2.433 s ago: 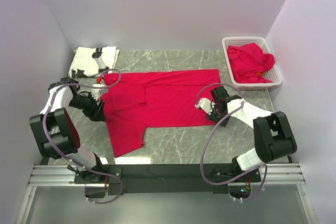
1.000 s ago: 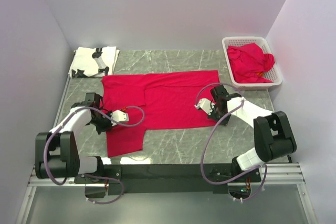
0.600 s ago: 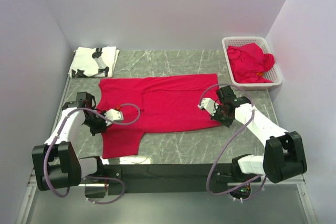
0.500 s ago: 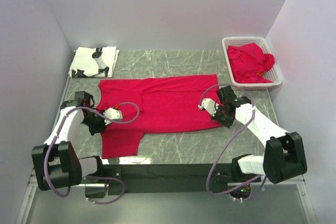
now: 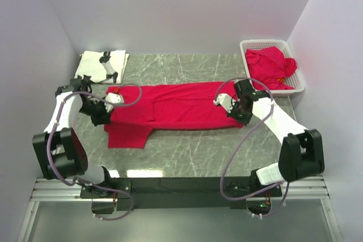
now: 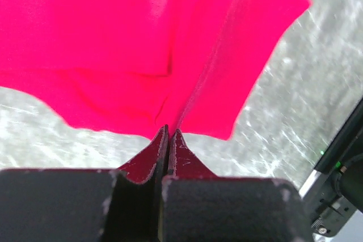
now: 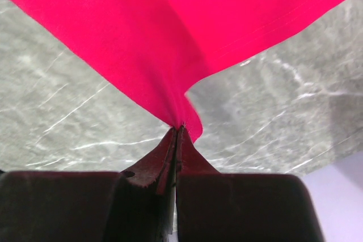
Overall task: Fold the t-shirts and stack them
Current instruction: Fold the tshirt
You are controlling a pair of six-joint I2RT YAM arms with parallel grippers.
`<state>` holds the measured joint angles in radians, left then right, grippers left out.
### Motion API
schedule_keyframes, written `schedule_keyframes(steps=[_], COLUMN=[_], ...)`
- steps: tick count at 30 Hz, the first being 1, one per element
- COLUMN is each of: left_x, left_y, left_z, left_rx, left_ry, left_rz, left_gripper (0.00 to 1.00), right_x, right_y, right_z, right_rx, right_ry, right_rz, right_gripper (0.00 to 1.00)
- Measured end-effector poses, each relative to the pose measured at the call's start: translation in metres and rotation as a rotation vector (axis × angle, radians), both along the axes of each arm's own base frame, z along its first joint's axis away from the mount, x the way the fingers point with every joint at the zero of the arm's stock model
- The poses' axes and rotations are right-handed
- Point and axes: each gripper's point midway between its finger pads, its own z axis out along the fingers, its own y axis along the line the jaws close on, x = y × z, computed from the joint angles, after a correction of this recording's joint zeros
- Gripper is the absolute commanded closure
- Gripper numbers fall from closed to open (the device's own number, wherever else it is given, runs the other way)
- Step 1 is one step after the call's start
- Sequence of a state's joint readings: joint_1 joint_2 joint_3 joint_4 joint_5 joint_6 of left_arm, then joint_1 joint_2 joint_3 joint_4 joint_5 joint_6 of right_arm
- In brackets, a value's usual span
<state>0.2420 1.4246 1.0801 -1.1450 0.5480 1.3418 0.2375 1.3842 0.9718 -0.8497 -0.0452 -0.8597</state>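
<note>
**Desk:** What is happening beside the basket point(image 5: 248, 45)?

**Photographer:** Two robot arms are stretching a red t-shirt point(image 5: 181, 105) across the worktop point(image 5: 193, 151), just short of the basket. The left hand point(image 6: 169, 133) is clenching the shirt's end farthest from the basket. The right hand point(image 7: 177, 128) is clenching a pinch of the end nearest it. Both are gripping cloth and nothing else.

**Desk:** And the other shirts?

**Photographer:** A heap of red t-shirts point(image 5: 271, 67) is waiting inside the basket. A folded white patterned t-shirt point(image 5: 101, 66) is lying in the far corner opposite the basket.

**Desk:** What is worrying you?

**Photographer:** Each hand is holding only a thin pinch, so, as I judge it, a hard pull could be enough to slip the cloth free and collapse the fold. One sleeve point(image 5: 127, 138) is hanging out from the end away from the basket. If the hands are travelling unevenly, that sleeve could drag and leave the fold crooked.
</note>
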Motion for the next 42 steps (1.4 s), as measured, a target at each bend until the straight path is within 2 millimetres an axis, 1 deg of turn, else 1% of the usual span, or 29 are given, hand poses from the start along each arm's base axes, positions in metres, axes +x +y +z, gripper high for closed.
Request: schedule_keyframes(steps=[3, 7, 8, 16, 21, 29, 33, 39, 40, 41, 42], left_x=[0.019, 0.043, 0.050, 0.086, 0.100, 0.119, 0.127, 0.138, 0.140, 0.142, 0.143], left_y=[0.001, 0.003, 0.004, 0.007, 0.009, 0.011, 0.013, 0.014, 0.013, 0.013, 0.012], left_z=[0.007, 0.012, 0.011, 0.003, -0.009, -0.028, -0.039, -0.049, -0.051, -0.053, -0.055], left_rx=[-0.022, -0.052, -0.060, -0.102, -0.121, -0.135, -0.132, -0.124, -0.123, -0.124, -0.124], left_ry=[-0.002, 0.010, 0.015, 0.061, 0.093, 0.121, 0.129, 0.122, 0.122, 0.124, 0.127], left_rz=[0.023, 0.059, 0.071, 0.134, 0.174, 0.233, 0.257, 0.295, 0.302, 0.307, 0.312], left_gripper=[0.99, 0.99, 0.99, 0.99, 0.99, 0.99, 0.99, 0.99, 0.99, 0.96, 0.84], right_x=[0.015, 0.044, 0.054, 0.094, 0.115, 0.139, 0.150, 0.164, 0.166, 0.168, 0.170], right_y=[0.001, 0.003, 0.004, 0.004, 0.005, 0.003, 0.002, 0.000, -0.001, -0.002, -0.002], right_z=[-0.001, 0.002, 0.002, -0.006, -0.015, -0.035, -0.041, -0.046, -0.047, -0.049, -0.050], right_rx=[-0.006, -0.008, -0.009, -0.027, -0.045, -0.079, -0.094, -0.115, -0.119, -0.125, -0.127], right_ry=[0.016, 0.007, 0.004, 0.015, 0.019, 0.022, 0.005, -0.031, -0.035, -0.038, -0.041], right_rz=[-0.004, -0.009, -0.008, -0.011, -0.012, -0.021, -0.028, -0.049, -0.056, -0.063, -0.072], right_gripper=[1.00, 1.00, 1.00, 1.00, 1.00, 1.00, 1.00, 1.00, 1.00, 0.92, 0.86])
